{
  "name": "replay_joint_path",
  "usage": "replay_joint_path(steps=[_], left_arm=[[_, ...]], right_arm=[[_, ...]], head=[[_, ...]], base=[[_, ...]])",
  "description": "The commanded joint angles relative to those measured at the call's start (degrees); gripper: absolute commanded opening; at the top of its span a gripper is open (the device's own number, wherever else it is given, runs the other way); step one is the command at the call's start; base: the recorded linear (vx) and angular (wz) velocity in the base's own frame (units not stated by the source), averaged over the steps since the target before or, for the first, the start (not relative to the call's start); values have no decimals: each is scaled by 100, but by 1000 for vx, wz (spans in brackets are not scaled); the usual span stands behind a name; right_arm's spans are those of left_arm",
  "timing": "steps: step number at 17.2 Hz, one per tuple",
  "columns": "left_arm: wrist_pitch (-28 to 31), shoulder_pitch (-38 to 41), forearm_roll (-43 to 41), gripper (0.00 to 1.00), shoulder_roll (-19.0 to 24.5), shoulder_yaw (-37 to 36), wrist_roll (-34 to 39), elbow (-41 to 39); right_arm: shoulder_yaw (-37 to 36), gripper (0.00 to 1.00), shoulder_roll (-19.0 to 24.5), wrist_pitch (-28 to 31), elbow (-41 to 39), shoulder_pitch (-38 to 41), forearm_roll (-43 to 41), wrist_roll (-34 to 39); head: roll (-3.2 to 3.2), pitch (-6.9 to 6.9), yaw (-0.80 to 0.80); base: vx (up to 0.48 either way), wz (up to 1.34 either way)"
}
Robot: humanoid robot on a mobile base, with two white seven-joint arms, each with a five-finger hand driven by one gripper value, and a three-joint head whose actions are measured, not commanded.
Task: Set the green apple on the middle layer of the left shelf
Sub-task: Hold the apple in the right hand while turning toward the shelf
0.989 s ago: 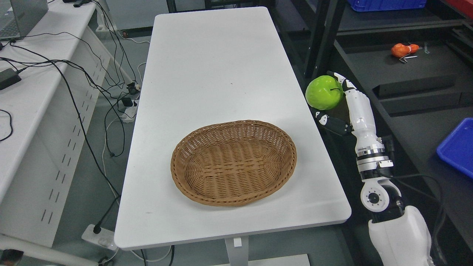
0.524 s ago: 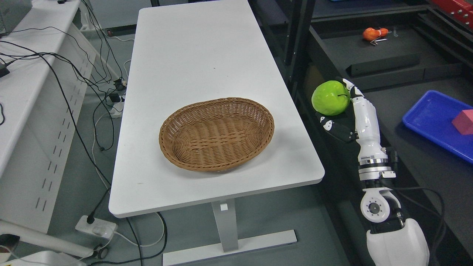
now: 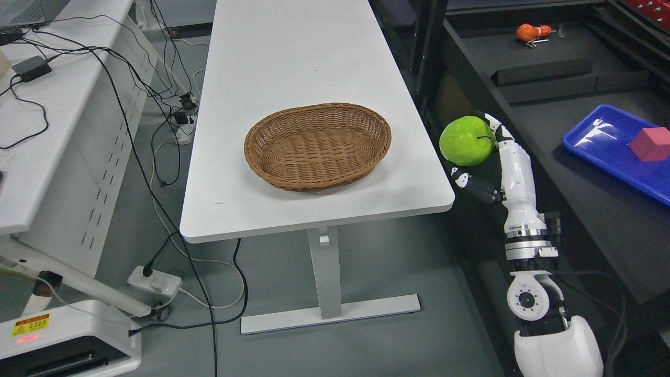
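Note:
A shiny green apple (image 3: 466,140) is held in my right hand (image 3: 479,157), in the gap between the white table and the black shelf unit. The white fingers wrap the apple's right side and the black thumb (image 3: 471,183) reaches under it. My right arm (image 3: 523,230) comes up from the lower right. The black shelf (image 3: 581,173) lies just right of the hand. My left arm does not show.
A white table (image 3: 293,68) holds an empty wicker basket (image 3: 317,145). On the shelf are a blue tray (image 3: 612,152) with a red block (image 3: 650,143) and an orange item (image 3: 531,32) farther back. Black shelf posts (image 3: 426,52) stand behind the apple. Cables and a power strip (image 3: 155,278) lie on the floor at left.
The whole picture has shifted, so the camera has moved back from the table and more floor shows. The right hand keeps its hold on the apple, at about the same place in view.

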Motion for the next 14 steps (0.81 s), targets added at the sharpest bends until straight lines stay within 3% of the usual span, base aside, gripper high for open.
replay_joint_path(steps=[1, 14], left_arm=[[4, 0, 0, 100, 100, 0, 2, -3], [4, 0, 0, 100, 100, 0, 2, -3]], right_arm=[[221, 1, 238, -135, -91, 94, -1, 5], [-86, 1, 238, -214, -91, 200, -1, 5]], head=[[0, 0, 0], [0, 0, 0]], base=[[-248, 148], [-323, 48]])
